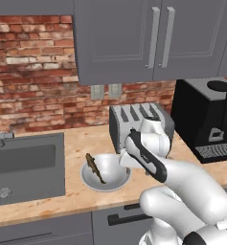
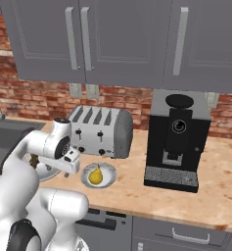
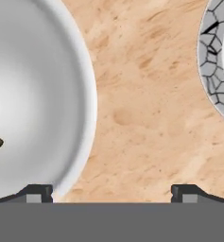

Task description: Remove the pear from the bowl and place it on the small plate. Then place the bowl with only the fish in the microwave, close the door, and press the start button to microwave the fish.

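The tool (image 3: 111, 193) hangs open over the wooden surface (image 3: 142, 118), its two dark fingertips (image 3: 38, 193) spread wide with nothing between them. In the hand view the left tip stands over the rim of the bowl (image 3: 47, 94), which curves in from nine o'clock, while the right tip stands over bare surface. At two o'clock in that view shows an arc of the small plate (image 3: 212, 71), its rim patterned like cracked mosaic; a strip of bare surface separates bowl and plate.

In the left base view the bowl (image 1: 110, 179) sits on the surface (image 1: 76, 143) just in front of the toaster (image 1: 134, 119), with the fish (image 1: 95, 167) lying inside it, slanting from the rim at ten o'clock toward the middle. The arm's wrist covers the bowl's three o'clock edge. A sink (image 1: 26, 167) lies at nine o'clock of the bowl, and a black coffee machine (image 1: 206, 119) stands at three o'clock of the toaster.

In the right base view the pear (image 2: 95, 175) rests upright on the small plate (image 2: 107, 180), which lies on the surface just in front of the toaster (image 2: 100, 130) and to the nine o'clock side of the coffee machine (image 2: 178, 142). Grey cabinets (image 2: 122, 39) hang above the brick wall (image 2: 34, 98).
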